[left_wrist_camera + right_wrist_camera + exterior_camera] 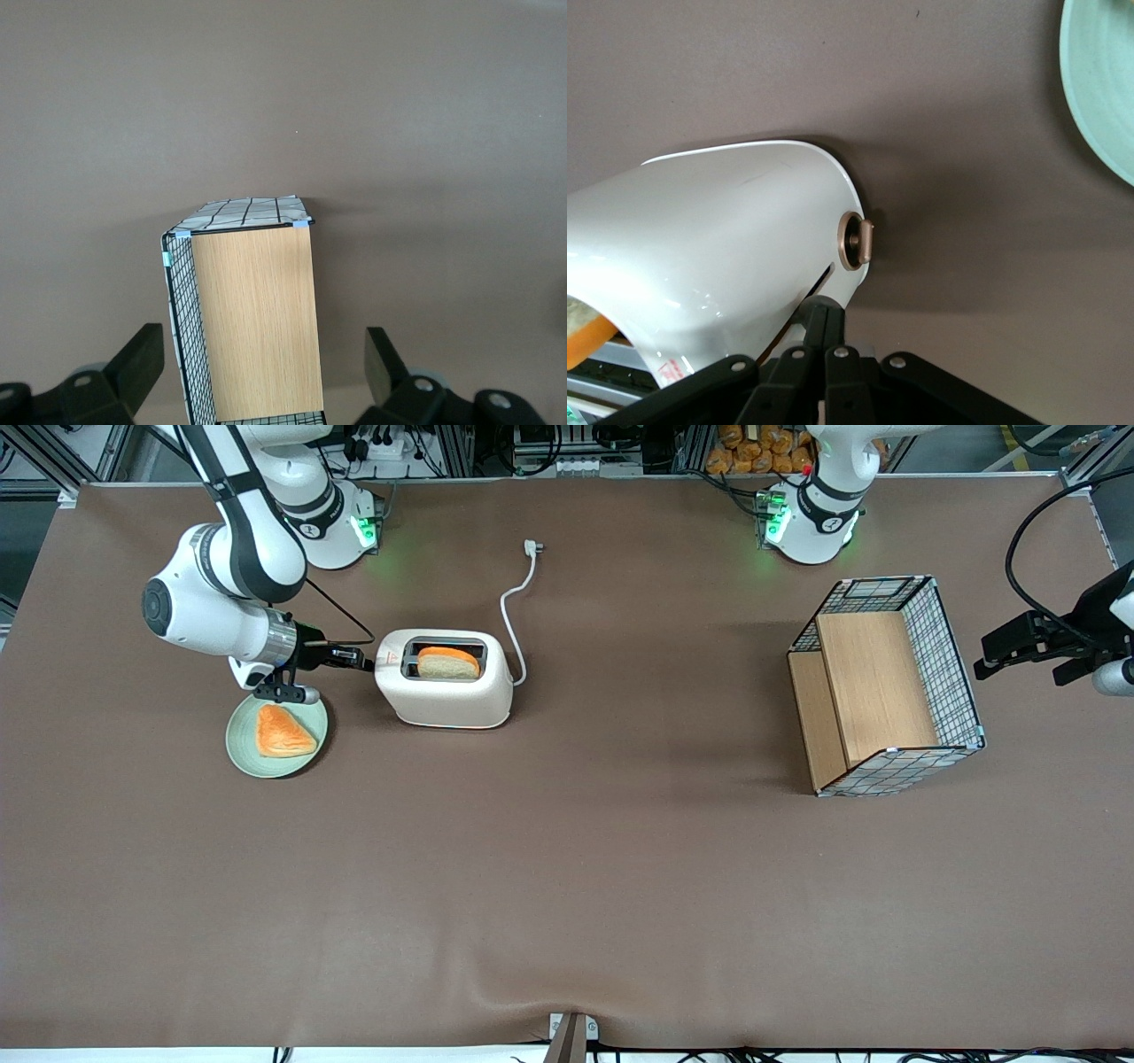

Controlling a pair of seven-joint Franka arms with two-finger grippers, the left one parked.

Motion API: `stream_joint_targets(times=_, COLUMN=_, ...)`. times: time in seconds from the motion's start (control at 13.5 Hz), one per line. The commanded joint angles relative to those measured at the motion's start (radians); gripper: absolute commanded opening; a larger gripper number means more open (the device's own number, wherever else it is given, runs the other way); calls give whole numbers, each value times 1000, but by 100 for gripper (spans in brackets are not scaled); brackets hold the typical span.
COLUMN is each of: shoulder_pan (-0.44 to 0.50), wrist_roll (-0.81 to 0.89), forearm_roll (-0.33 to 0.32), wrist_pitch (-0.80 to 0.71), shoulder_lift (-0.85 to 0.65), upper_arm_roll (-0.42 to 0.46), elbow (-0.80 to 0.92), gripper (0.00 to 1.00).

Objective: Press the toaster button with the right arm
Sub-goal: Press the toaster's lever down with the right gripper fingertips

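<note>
Gripper (365, 662) closed, tips at toaster (443, 680) end, on the lever; needs firm downward push next.

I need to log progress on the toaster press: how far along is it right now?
Done: the right arm has reached the toaster, and a bread slice sits in its slot. In hand: the gripper, fingers together, is at the toaster's end face by the lever slot, near the bronze knob. Left: the press is not yet complete; the slice stands above the slot rim.
</note>
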Motion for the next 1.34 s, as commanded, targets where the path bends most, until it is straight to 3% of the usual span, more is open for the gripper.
stream_joint_targets(times=0.0, shoulder_pan=29, wrist_roll=-59, forearm_roll=49, wrist_pitch=51, shoulder_lift=10, upper_arm_roll=-1, elbow=-26, gripper=0)
stream_joint_targets(times=0.97, shoulder_pan=58, wrist_roll=-88, forearm_roll=52, wrist_pitch=157, shoulder_lift=91, upper_arm_roll=1, elbow=-34, gripper=0)
stream_joint_targets(times=1.26, shoulder_pan=86, wrist_roll=-141, forearm_roll=128, wrist_pitch=189, shoulder_lift=120, upper_arm_roll=-1, elbow=-33, gripper=0)
